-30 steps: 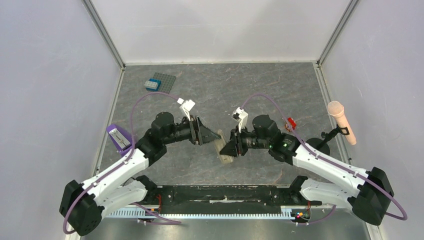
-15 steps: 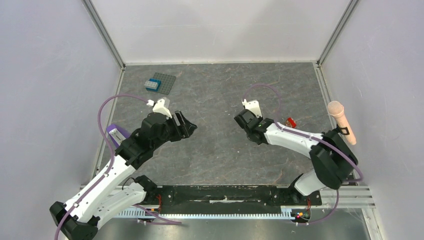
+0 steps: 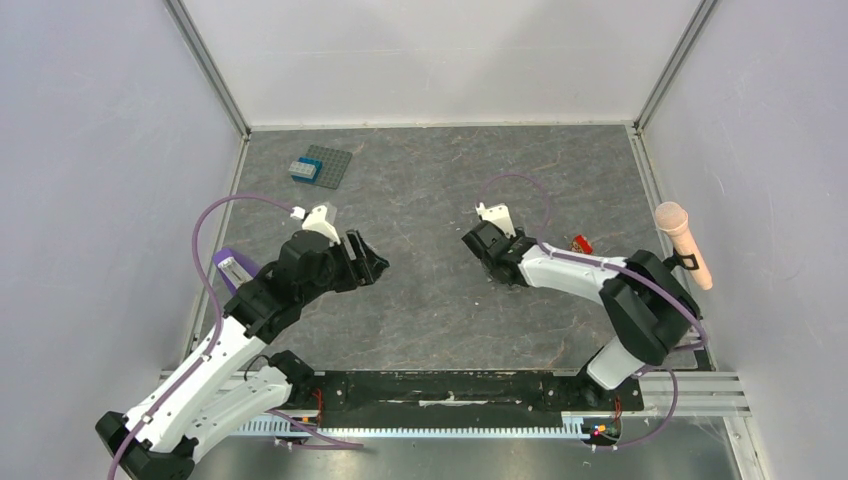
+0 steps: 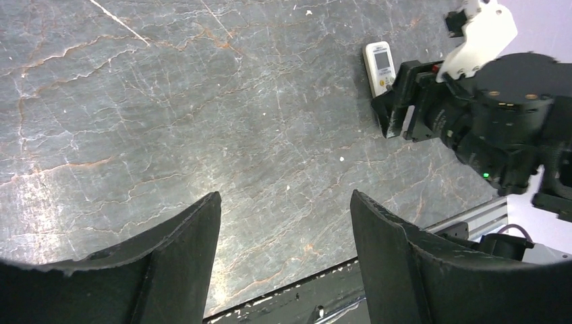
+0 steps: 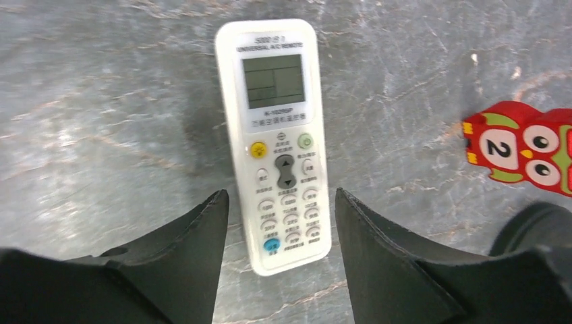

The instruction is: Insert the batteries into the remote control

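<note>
Fingers (image 5: 182, 263) of our right gripper (image 5: 280, 196) are hanging spread on either side of the remote control (image 5: 276, 135). It is lying flat on the table (image 4: 168, 101) right of centre, with its buttons and display facing up and the display end pointing far. We are weighing the risks from that pose. With the face up, the battery recess is sitting against the table, so we are not able to tell whether it is loaded or whether its cover is on. Treating the job as finished could be leaving us with an empty handset. No batteries are showing in any view, so if cells are needed we are going to be hunting for them blind. A careless sweep of the right arm could be nudging the remote into the red owl-shaped piece (image 5: 519, 148) lying near it on the right. Jaws closing off-centre on its near end could be pinching it askew. Turning to the fingers, the right pair is standing moderately open, wider than the remote, so we are reading them as released and appearing to touch nothing. Our left gripper (image 4: 284, 196) is hovering over the table to the left, well apart from the remote, its fingers (image 4: 179, 256) spread wide and holding nothing.
</note>
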